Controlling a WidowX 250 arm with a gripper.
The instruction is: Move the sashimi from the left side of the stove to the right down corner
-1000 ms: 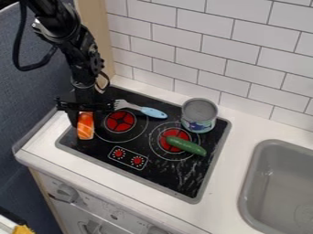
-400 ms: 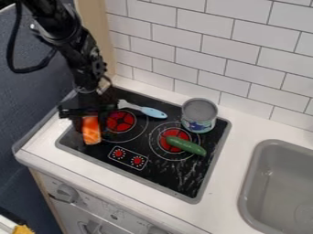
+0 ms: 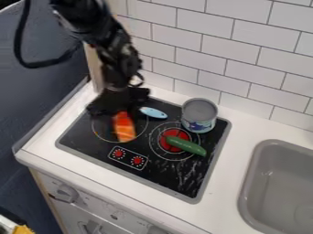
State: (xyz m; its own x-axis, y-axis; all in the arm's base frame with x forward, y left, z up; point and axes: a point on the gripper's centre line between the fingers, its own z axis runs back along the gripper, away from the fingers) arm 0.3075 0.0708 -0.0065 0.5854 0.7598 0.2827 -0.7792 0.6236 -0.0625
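Observation:
The black gripper hangs over the left burner of the black stove, shut on the sashimi. Orange with pale stripes, the sashimi points down toward the camera from the gripper, above the red control dials. Its upper end is hidden by the gripper.
A green cucumber lies across the right burner. Behind it stands a tin can near the tiled wall. The blue handle of a utensil lies right beside the gripper. A grey sink is at the right.
The arm has swung to the right, and the sashimi has moved with the gripper from the stove's left edge to over the left burner. The utensil's fork end is now covered.

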